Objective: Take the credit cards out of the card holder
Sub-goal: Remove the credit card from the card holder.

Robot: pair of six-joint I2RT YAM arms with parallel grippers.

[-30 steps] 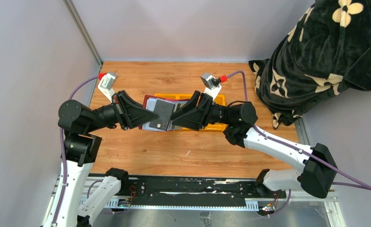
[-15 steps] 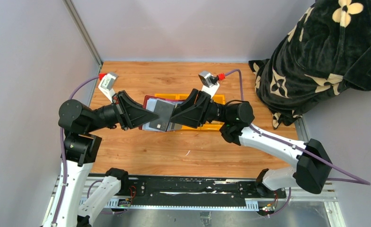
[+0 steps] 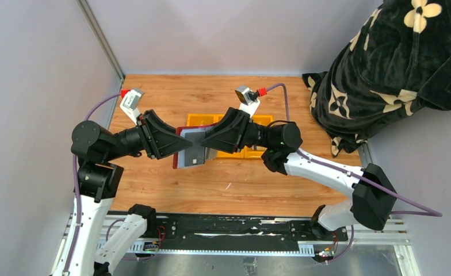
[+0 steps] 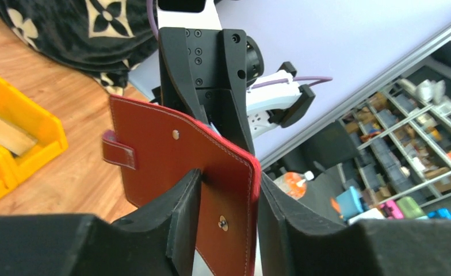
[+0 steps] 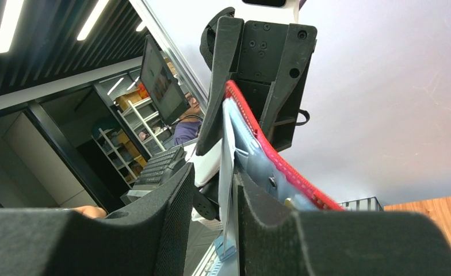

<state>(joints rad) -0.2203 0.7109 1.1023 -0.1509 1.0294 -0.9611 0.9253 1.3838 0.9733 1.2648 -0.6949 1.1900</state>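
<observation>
Mid-frame: left gripper (image 3: 176,148), right gripper (image 3: 207,144) flank maroon card holder (image 3: 188,150), masking yellow tray (image 3: 197,119). Wrist views alone show jaws part-open round cover (image 4: 171,164), pale card (image 5: 228,190); can't tell if gripping.

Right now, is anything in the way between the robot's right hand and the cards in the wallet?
No, nothing visible. The right gripper has a finger on each side of a thin pale card sticking out of the card holder, with only air beside it. The left gripper straddles the holder's red cover.
</observation>
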